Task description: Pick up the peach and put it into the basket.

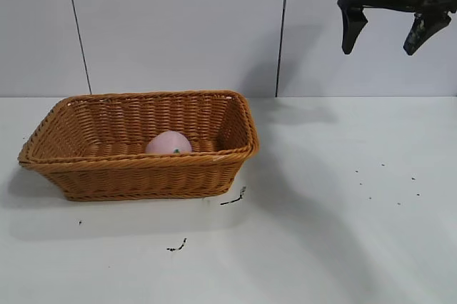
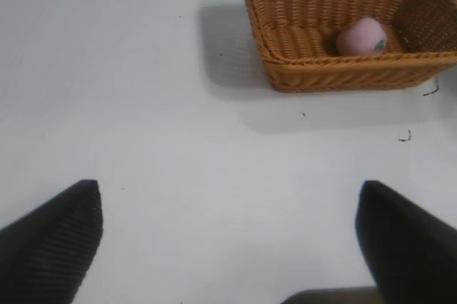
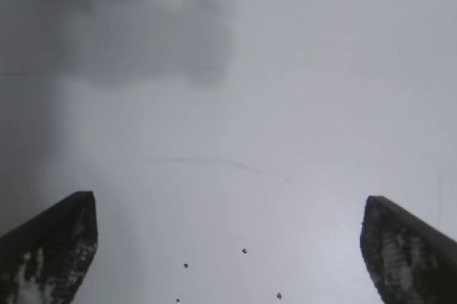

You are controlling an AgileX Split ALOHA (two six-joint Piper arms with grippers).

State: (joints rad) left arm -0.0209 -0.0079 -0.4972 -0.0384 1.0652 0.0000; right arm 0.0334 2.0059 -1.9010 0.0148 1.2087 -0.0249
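Note:
The pale pink peach [image 1: 168, 143] lies inside the orange-brown wicker basket [image 1: 107, 168] at the table's left. It also shows in the left wrist view [image 2: 362, 36], inside the basket [image 2: 285, 68]. My right gripper [image 1: 385, 48] hangs open and empty high above the table's right side, far from the basket. In the right wrist view its gripper [image 3: 228, 208] is wide open over bare table. My left gripper [image 2: 228, 193] is open and empty, well away from the basket; it is out of the exterior view.
The white table [image 1: 343, 232] has small dark specks and scraps near the basket's front corner [image 1: 233, 199] and at the right [image 1: 389, 183]. A grey panelled wall stands behind.

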